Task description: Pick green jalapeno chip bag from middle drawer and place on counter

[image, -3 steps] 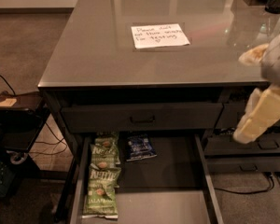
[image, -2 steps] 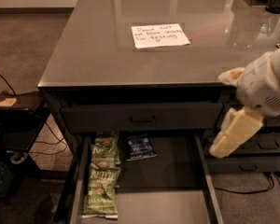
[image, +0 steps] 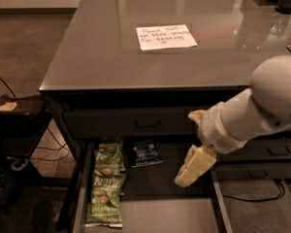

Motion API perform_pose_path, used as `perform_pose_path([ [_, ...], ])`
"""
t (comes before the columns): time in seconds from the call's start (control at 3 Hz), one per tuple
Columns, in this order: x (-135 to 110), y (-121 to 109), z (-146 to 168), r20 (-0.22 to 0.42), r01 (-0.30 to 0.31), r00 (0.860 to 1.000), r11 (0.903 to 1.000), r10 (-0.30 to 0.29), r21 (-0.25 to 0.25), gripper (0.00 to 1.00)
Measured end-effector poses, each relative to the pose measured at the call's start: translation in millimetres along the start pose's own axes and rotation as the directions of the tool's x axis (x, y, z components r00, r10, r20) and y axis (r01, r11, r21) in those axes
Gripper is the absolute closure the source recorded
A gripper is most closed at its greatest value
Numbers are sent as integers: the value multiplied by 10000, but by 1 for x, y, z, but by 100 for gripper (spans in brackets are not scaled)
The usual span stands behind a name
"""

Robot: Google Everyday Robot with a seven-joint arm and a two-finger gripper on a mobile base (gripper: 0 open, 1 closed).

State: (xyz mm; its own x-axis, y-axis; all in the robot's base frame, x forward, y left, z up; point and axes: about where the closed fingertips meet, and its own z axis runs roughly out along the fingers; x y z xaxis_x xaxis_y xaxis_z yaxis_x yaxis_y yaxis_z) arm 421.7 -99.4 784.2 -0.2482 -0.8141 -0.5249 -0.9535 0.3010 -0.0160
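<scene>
Moved: the arm has swung further in from the right and lower; the gripper [image: 186, 148], which was beside the cabinet's right edge, now hangs over the open drawer.
Counter [image: 111, 57]: one, glossy grey, filling the upper half of the view.
Arm [image: 262, 106]: one, white, reaching in from the right edge and sloping down-left, its rounded joint level with the counter's front edge.
Middle drawer [image: 155, 212]: one, pulled out below the counter, its grey floor bare at the front.
Drawer front [image: 148, 124]: one above the open drawer, closed, with a dark handle.
Gripper: over the right half of the drawer, above the floor and touching nothing.
Fingers [image: 194, 166]: two, cream, spread apart with nothing between them; one points down-left, the other shows as a short tip by the closed drawer front.
Green jalapeno chip bag [image: 105, 200]: lying flat at the drawer's front left, well apart from the gripper.
Second green bag [image: 109, 154]: one, just behind the first, along the left wall.
Green bags in all: two.
Dark blue bag [image: 145, 153]: one, at the back, middle.
Paper note [image: 166, 36]: one, white, handwritten, on the counter.
</scene>
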Motion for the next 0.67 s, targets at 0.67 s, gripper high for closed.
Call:
perform_pose_path([
  [0.67,9,13,74,-421,-183,9990,9954,144,-939,0],
])
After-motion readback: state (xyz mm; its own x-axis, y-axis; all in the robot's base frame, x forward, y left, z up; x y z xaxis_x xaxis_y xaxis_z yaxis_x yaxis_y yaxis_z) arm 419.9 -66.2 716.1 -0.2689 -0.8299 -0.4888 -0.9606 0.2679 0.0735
